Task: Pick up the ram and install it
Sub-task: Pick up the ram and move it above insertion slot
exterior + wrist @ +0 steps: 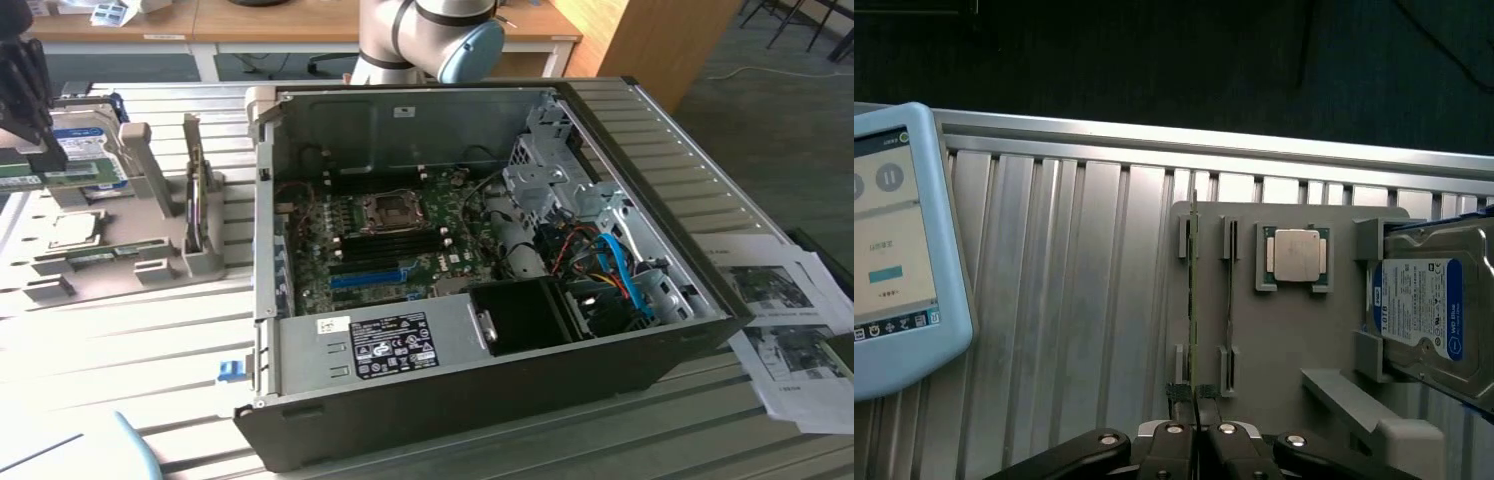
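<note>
My gripper point(1195, 400) is pinched on the ram point(1194, 290) by its thin edge, so imo it could tilt and snag the computer's slots.

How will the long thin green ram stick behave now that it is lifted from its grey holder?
The long thin green ram stick is probably light and fairly stiff, being a narrow board standing on edge. It may bend or crack if twisted, since the jaws hold it only near the middle. It is already out of the grey slotted holder.
</note>
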### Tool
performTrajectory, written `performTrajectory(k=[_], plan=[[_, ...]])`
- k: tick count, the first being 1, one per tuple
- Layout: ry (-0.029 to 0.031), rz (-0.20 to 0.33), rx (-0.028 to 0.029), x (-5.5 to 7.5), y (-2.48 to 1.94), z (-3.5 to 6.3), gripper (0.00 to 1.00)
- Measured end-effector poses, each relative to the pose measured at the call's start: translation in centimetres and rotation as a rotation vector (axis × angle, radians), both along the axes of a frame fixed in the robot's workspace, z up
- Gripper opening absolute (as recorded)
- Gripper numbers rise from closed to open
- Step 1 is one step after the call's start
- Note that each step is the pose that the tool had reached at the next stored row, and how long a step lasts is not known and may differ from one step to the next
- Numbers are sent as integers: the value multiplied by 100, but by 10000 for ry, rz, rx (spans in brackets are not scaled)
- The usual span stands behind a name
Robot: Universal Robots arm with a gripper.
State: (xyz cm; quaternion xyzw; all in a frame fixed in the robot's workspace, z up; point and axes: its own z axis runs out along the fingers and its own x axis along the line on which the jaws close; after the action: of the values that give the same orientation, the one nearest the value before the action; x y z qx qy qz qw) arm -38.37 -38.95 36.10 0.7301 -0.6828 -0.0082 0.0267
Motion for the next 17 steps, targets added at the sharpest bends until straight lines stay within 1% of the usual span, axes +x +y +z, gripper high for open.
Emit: performTrajectory(k=[17], plan=[[24,0,-22,6,0,241,11]])
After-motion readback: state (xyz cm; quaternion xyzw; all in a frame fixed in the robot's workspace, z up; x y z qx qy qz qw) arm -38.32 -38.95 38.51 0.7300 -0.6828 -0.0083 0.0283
